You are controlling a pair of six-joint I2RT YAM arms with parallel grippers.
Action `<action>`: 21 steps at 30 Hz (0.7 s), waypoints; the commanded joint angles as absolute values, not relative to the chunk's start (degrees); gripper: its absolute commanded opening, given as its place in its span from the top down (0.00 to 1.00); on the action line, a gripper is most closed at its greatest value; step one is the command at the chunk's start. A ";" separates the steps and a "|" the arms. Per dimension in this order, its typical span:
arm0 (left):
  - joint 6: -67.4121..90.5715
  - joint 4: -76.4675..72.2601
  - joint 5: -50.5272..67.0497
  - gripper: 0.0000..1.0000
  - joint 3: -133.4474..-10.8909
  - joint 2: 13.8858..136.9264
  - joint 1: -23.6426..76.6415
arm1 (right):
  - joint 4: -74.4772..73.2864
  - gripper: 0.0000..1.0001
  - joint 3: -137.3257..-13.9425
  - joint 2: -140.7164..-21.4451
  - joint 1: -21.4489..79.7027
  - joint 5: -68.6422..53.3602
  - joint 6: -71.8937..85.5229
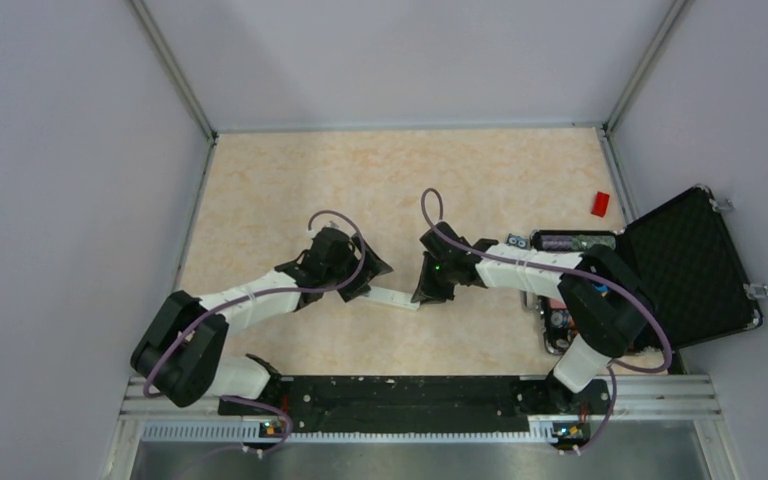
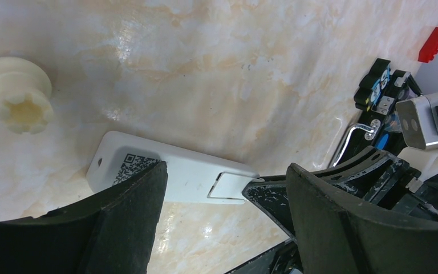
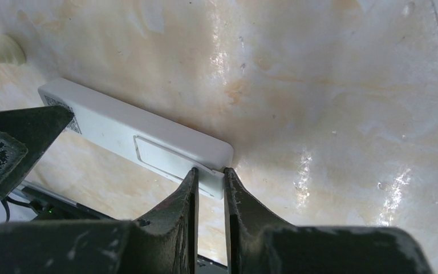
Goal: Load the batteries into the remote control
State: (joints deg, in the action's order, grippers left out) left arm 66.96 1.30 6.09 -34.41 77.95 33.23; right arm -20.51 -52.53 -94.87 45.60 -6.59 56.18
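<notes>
— Nearest the right wrist lens, what is seen?

— Two black fingers (image 3: 177, 222) of the right gripper (image 3: 210, 174) are seen closed to a narrow slit. A thin white edge at one end of the remote control (image 3: 131, 131) is pinched in that slit.

— And on the other side?

— The left gripper (image 2: 226, 166) is spread wide, and nothing is gripped by it. The remote control is laid flat on the table (image 1: 290, 190), across the gap between that gripper's fingers. Its far end is overlapped by one fingertip (image 2: 142, 194), but contact cannot be judged.

— How much room is left around them?

— From overhead, bare marbled surface is seen beyond both grippers and to their left, up to the walls. On the right, the space is taken up by a black case (image 1: 695, 265) lying open at the table's edge, just behind the right arm. A red block (image 1: 600, 203) is seen near the far right corner.

— What is shown by one view only?

— A QR code (image 2: 128, 165) on the overlapped end is read clearly only from the left wrist. A cream lump (image 2: 20, 94), apart from that end, is shown whole there. A rectangular panel (image 2: 228, 185) is outlined near the pinched end in both wrist views. The case is shown open only from above, where the remote control appears as a short white strip between the two grippers.
</notes>
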 commanded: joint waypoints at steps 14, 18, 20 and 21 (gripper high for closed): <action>50.78 20.95 -10.08 0.15 -38.12 73.53 33.40 | -14.80 0.89 -41.54 -98.15 48.41 -5.07 58.06; 48.36 18.78 -6.49 0.18 -37.54 75.46 33.40 | -13.92 0.90 -40.65 -98.17 48.19 -5.49 57.75; 47.71 17.71 -4.78 0.22 -37.61 76.41 33.41 | -13.76 0.91 -40.36 -98.21 48.14 -5.59 57.74; 47.50 17.27 -4.07 0.23 -37.48 76.71 33.48 | -13.72 0.92 -40.29 -98.21 48.08 -5.60 57.66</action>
State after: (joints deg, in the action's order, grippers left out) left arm 50.81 19.03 -6.44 -37.17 75.35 33.41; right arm -10.63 -44.88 -91.81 45.84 -6.15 58.35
